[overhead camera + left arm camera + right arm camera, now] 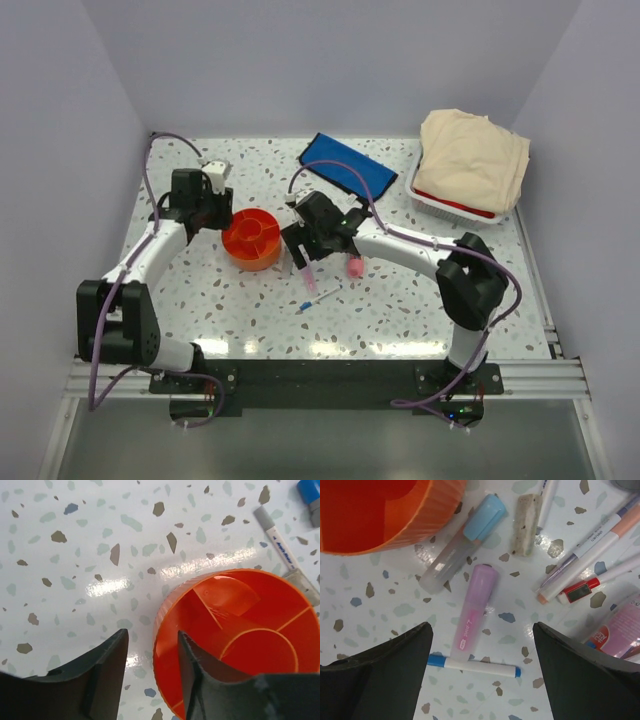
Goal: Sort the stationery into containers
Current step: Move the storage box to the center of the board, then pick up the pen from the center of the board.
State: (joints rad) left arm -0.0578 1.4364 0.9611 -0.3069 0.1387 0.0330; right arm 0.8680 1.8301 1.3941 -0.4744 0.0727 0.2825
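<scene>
My left claw (pixel 151 635): jaws apart and gripping nothing. They straddle the wall of the orange tub (pixel 235 630), one finger (pixel 107 675) outside over the table (pixel 75 580), the other inside the rim, with a gap showing beside the wall.
My right claw (pixel 481 625): spread wide and empty, hanging over the loose stationery.
Under my right claw: the lilac marker (pixel 475 610) lies flat between my fingers. Its lower end is just at a thin white pen (pixel 475 666) with a blue cap, which lies crosswise.
Beside the tub: a blue-capped glue stick (pixel 460 547), its cap end close to the tub's ribbed side, and a grey eraser block (pixel 525 525) just past it.
To my right: several pens (pixel 585 550) lie fanned together, with the pink tube (pixel 620 627) at the edge of my view.
Tub: left of the table's middle, upright, compartments facing up.
Blue pouch (pixel 345 170): flat at the far side, beyond my right claw.
Far right corner: a white basket (pixel 450 205) under a beige cloth (pixel 470 155).
</scene>
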